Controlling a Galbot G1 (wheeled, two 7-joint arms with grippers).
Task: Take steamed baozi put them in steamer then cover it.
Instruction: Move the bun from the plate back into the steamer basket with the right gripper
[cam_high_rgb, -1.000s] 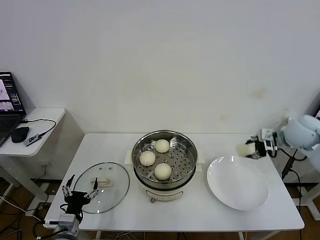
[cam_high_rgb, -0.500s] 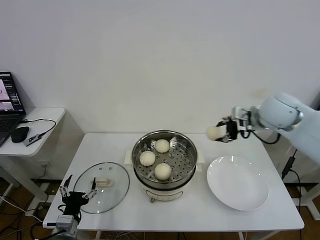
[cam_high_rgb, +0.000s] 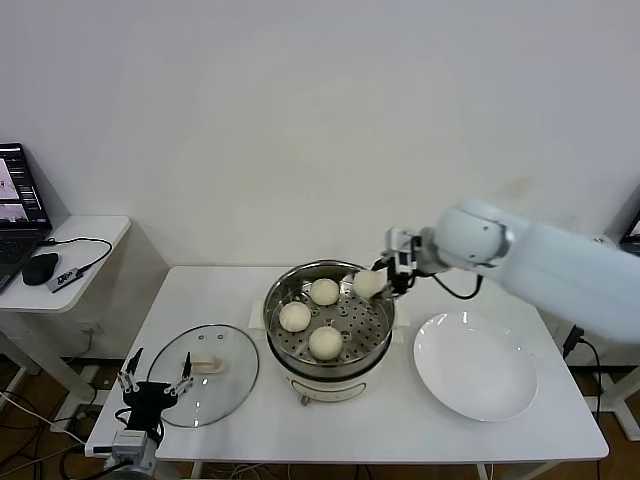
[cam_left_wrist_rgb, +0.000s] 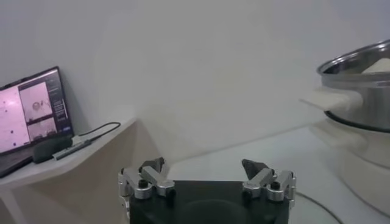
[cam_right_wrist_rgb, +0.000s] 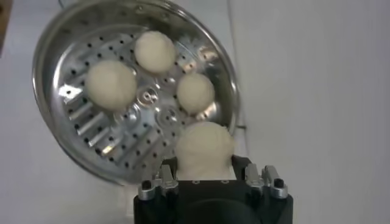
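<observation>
The steel steamer (cam_high_rgb: 375, 330) stands mid-table on its cream base, and three baozi (cam_high_rgb: 324, 292) lie on its perforated tray (cam_right_wrist_rgb: 140, 131). My right gripper (cam_high_rgb: 378, 282) is shut on a fourth baozi (cam_high_rgb: 367, 284) and holds it over the steamer's far right rim. In the right wrist view that baozi (cam_right_wrist_rgb: 204, 151) sits between the fingers, above the tray's edge. The glass cover (cam_high_rgb: 232, 372) with its cream handle (cam_high_rgb: 206, 364) lies flat on the table left of the steamer. My left gripper (cam_high_rgb: 156, 385) is open at the table's front left corner, beside the cover.
A bare white plate (cam_high_rgb: 476, 368) lies right of the steamer. A side table (cam_high_rgb: 95, 235) at far left carries a laptop (cam_high_rgb: 20, 208), mouse and cable. The steamer's side handle (cam_left_wrist_rgb: 332, 97) shows in the left wrist view.
My right gripper has carried the baozi leftwards from over the plate's far edge to above the steamer's right rim. The left arm has stayed put.
</observation>
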